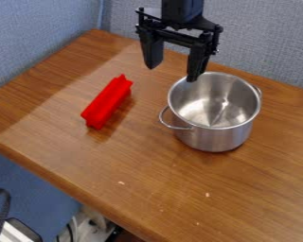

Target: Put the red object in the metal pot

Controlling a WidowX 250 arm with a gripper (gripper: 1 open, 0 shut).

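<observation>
Black gripper (174, 59) fingers spread wide, empty — above metal pot (215, 113), red object (107, 101) apart.

Wooden table (65, 90): red object (106, 101), metal pot (215, 113) apart.

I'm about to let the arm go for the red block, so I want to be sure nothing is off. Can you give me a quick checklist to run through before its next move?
1. Gripper open and empty: ok, the black fingers stand apart with nothing between them.
2. Long bright red plastic block lying free on the wooden table: ok, nothing rests on it.
3. Shiny round stainless steel pot upright, no lid: ok.
4. Pot empty inside: ok, only bare metal shows.
5. Block clear of the pot: ok, a gap of bare table lies between them.
6. Gripper above the block: not ok, it hangs nearer the pot's rim.
</observation>
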